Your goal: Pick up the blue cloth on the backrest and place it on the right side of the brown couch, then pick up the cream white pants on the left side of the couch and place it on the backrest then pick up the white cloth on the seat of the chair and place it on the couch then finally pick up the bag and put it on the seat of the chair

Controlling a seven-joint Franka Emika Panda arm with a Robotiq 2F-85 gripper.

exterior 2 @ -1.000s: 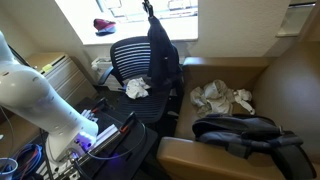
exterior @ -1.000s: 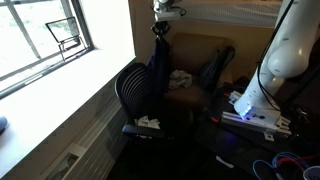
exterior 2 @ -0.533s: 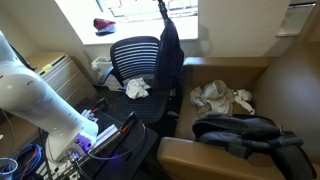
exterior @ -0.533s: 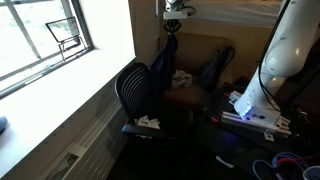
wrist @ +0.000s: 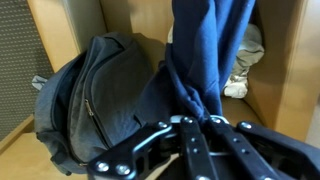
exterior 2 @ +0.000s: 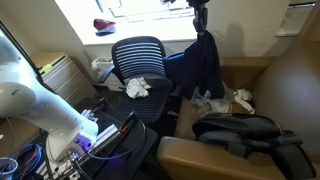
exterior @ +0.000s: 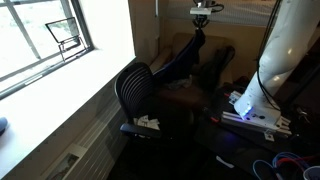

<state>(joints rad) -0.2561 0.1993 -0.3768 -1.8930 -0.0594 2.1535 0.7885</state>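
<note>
over the last second the end effector (exterior 2: 201,20) has swung away from the chair (exterior 2: 140,52) and now hangs above the brown couch (exterior 2: 290,100). it is pinched shut on the top of the blue cloth (exterior 2: 205,65), which slants down from it back toward the chair. the hem reaches the cream pants (exterior 2: 228,100) underneath, with the bag (wrist: 90,90) just beside. the first placement looks close, though the cloth isn't released yet.

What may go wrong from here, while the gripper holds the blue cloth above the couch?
1. The blue cloth hangs long from the gripper; its lower end is near the cream pants and may drag them.
2. In the wrist view the jaws pinch only a bunched fold, so the cloth may slip.
3. The bag fills much of the couch; the cloth may land on it.
</note>
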